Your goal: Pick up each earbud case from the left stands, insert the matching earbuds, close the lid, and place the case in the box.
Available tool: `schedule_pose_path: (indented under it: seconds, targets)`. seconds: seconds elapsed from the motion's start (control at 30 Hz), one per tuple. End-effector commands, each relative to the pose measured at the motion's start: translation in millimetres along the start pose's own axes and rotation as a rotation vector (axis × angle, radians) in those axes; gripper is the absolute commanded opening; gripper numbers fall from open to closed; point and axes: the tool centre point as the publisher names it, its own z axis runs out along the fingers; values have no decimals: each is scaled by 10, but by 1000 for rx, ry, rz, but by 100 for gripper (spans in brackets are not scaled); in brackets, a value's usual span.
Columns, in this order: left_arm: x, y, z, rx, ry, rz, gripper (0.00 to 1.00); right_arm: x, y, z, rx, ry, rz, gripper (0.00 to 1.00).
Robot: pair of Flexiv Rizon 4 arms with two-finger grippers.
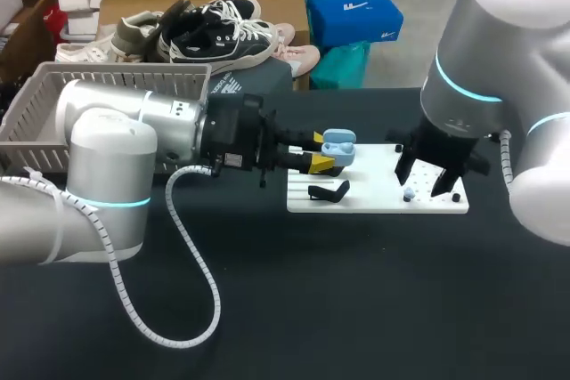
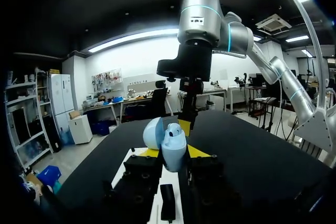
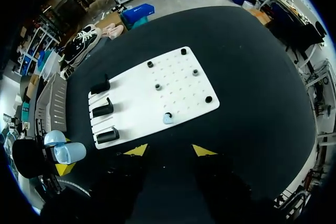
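Note:
My left gripper (image 1: pixel 322 150) is shut on a light blue earbud case (image 1: pixel 339 148) and holds it above the left end of the white board (image 1: pixel 374 200). In the left wrist view the case (image 2: pixel 174 151) stands upright between the yellow tips with its lid (image 2: pixel 153 133) swung open. My right gripper (image 3: pixel 170 150) hangs open and empty above the board (image 3: pixel 131 103), with a light blue earbud (image 3: pixel 168 118) just ahead of it on the board. That earbud (image 1: pixel 408 193) lies below the right gripper (image 1: pixel 426 184). The held case (image 3: pixel 70 152) also shows off the board's stand end.
Three black stands (image 3: pixel 103 110) line one end of the board, and several black pegs (image 3: pixel 208 99) dot the other. One black stand (image 1: pixel 329 191) sits under the held case. A grey mesh basket (image 1: pixel 116 86) stands at the back left.

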Motion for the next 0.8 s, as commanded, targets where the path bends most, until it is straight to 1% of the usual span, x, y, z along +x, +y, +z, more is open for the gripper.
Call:
schedule_pose_path:
  seconds: [0.03,0.27,0.5,0.8]
  targets:
    - [4,-36,-78,-4,-2,6,0,16,75,91,14,0,-3,47]
    - [16,-40,-122,-3,-2,12,0,15,145,199,26,7,-14,46]
    - [16,-40,-122,-3,-2,12,0,-41,141,331,50,9,2,44]
    - [16,-40,-122,-3,-2,12,0,-95,131,483,68,3,71,43]
